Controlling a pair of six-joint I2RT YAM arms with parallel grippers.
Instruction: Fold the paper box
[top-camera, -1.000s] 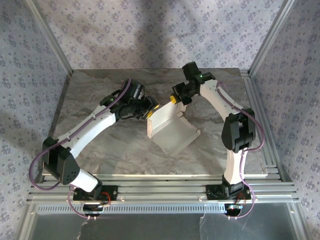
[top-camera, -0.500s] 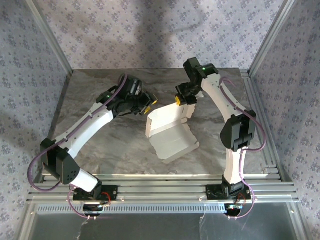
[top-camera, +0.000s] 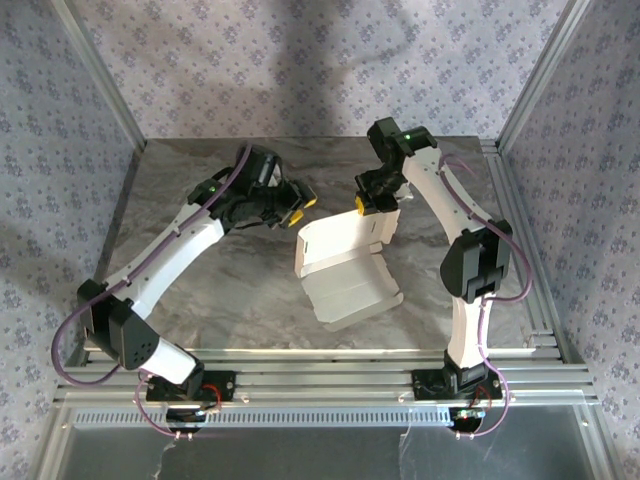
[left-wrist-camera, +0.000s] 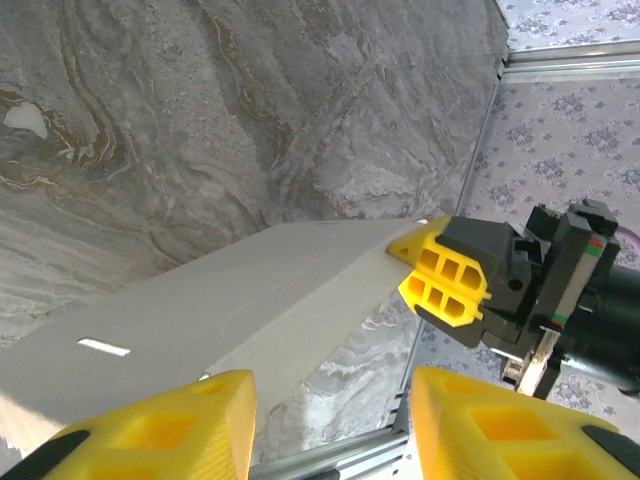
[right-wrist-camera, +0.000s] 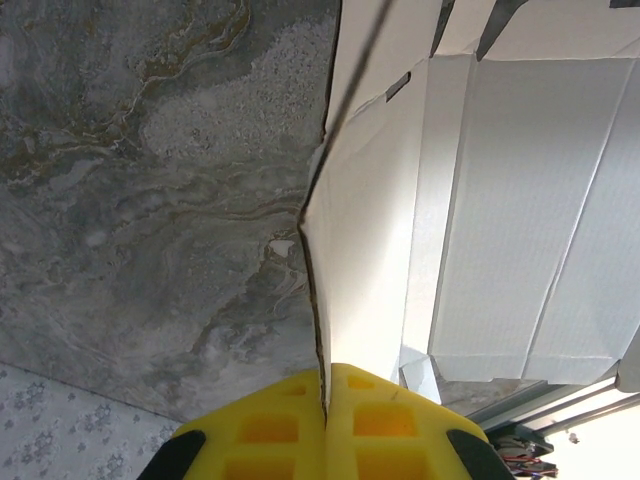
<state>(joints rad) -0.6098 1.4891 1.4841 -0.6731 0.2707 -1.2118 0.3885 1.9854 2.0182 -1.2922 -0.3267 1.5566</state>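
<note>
The paper box (top-camera: 345, 268) is a white die-cut sheet in the middle of the table, its back panel raised and its front panel lying flat. My right gripper (top-camera: 368, 205) is shut on the raised panel's top right corner. In the right wrist view the yellow fingers (right-wrist-camera: 380, 420) pinch the thin card edge of the paper box (right-wrist-camera: 500, 200). My left gripper (top-camera: 302, 198) stands open just left of the panel's top, touching nothing. In the left wrist view the paper box (left-wrist-camera: 230, 310) lies beyond the open left gripper (left-wrist-camera: 330, 425), with the right gripper's yellow fingertips (left-wrist-camera: 445, 283) at the box's corner.
The marble-patterned table (top-camera: 200, 270) is walled by patterned panels and aluminium posts (top-camera: 525, 90). Aluminium rails (top-camera: 330, 375) run along the near edge by the arm bases. A slot (left-wrist-camera: 103, 347) is cut in the box's panel.
The left gripper has stayed part open and risen a little. The right gripper keeps its hold and the raised panel now stands more upright.
</note>
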